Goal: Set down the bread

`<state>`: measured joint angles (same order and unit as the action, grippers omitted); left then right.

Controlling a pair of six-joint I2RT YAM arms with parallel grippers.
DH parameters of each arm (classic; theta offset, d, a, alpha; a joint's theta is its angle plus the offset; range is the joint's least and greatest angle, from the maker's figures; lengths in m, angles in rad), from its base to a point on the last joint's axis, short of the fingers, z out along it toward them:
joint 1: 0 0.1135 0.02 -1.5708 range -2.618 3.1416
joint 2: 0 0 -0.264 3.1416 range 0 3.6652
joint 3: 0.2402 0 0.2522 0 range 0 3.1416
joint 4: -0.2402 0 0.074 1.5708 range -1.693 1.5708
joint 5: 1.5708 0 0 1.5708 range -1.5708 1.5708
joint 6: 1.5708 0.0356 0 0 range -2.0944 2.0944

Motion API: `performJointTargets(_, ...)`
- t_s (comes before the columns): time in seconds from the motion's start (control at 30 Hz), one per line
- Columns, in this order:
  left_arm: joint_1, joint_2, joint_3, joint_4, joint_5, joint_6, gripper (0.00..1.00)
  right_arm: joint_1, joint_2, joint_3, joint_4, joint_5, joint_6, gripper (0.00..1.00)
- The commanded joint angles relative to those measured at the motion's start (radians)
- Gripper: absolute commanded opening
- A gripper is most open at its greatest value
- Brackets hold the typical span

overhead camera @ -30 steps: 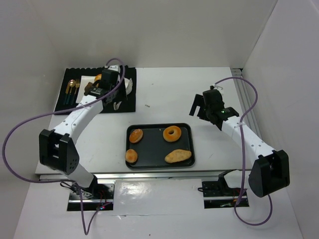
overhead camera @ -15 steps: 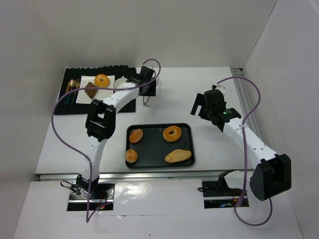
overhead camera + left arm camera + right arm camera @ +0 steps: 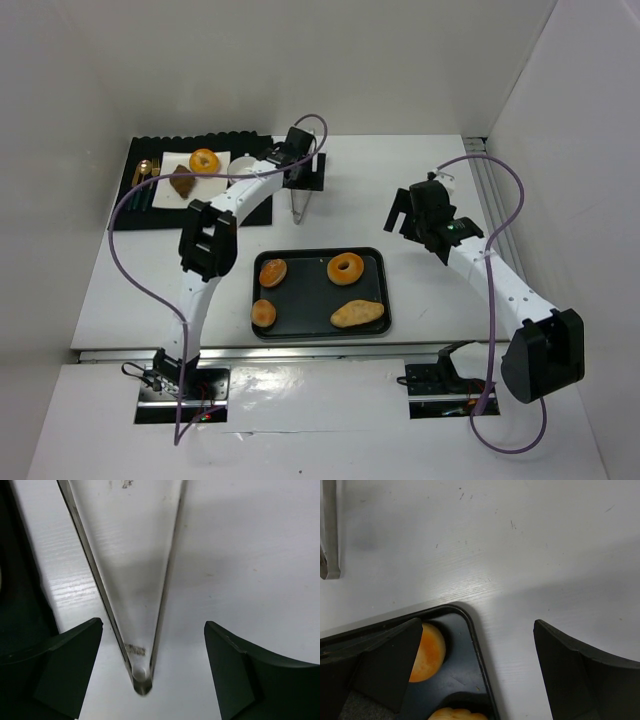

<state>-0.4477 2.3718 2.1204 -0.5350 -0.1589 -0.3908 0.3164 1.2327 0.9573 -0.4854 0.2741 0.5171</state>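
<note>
The left gripper (image 3: 300, 182) hung over the tongs (image 3: 298, 206), which lay flat on the tabletop (image 3: 360, 190) between the mat (image 3: 128, 208) and the tray (image 3: 312, 298). In the left wrist view the gripper (image 3: 153, 625) was spread wide. One finger (image 3: 70, 665) stood on each side of the hinged end of the tongs (image 3: 141, 676), with bare tabletop showing between each finger and the metal. It held nothing.

Four pieces of bread lay in the tray: a donut (image 3: 346, 268) at the far right, a long loaf (image 3: 358, 314) at the near right, a far bun (image 3: 273, 272) and a near bun (image 3: 263, 313) on the left. None touched another. On the mat, a white plate (image 3: 172, 160) carried a second donut (image 3: 204, 160) and a brown piece (image 3: 182, 183) close beside it. Gold cutlery (image 3: 145, 175) lay to the left of the plate.

The right gripper (image 3: 398, 212) hovered above the tabletop to the right of the tray and well apart from the tongs. In its own view the gripper (image 3: 477, 625) stood apart and empty over the tray's far corner (image 3: 472, 630). The tray's donut (image 3: 427, 650) was partly hidden behind one finger (image 3: 375, 665).
</note>
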Motion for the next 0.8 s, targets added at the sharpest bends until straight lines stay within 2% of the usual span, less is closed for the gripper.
performJointTargets(0.0,-0.013,-0.222,0.016,-0.009,0.025,0.030,0.96,0.004,-0.006,0.014,0.004,0.034,0.024,0.99)
performJointTargets(0.07,-0.022,-0.297,-0.058,-0.020,0.035,0.030,0.96,0.004,0.007,0.023,0.004,0.045,0.024,0.99)
performJointTargets(0.1,-0.032,-0.383,-0.095,-0.020,0.048,0.015,0.96,0.004,0.007,0.023,-0.007,0.045,0.024,0.99)
performJointTargets(0.23,-0.061,-0.561,-0.354,0.012,0.130,-0.017,0.96,0.004,0.016,0.032,-0.007,0.056,0.024,0.99)
performJointTargets(0.27,-0.086,-0.639,-0.461,0.023,0.130,-0.026,0.96,0.004,0.016,0.023,-0.007,0.056,0.024,0.99)
performJointTargets(0.37,-0.141,-0.726,-0.612,0.032,0.156,-0.026,0.96,0.004,0.004,0.014,0.002,0.056,0.024,0.99)
performJointTargets(0.6,-0.256,-0.861,-0.783,-0.066,0.055,-0.046,0.95,0.004,-0.006,0.004,-0.007,0.070,0.024,0.99)
performJointTargets(0.77,-0.290,-0.892,-0.820,-0.079,0.033,-0.074,0.95,0.004,-0.006,-0.005,-0.007,0.079,0.037,0.99)
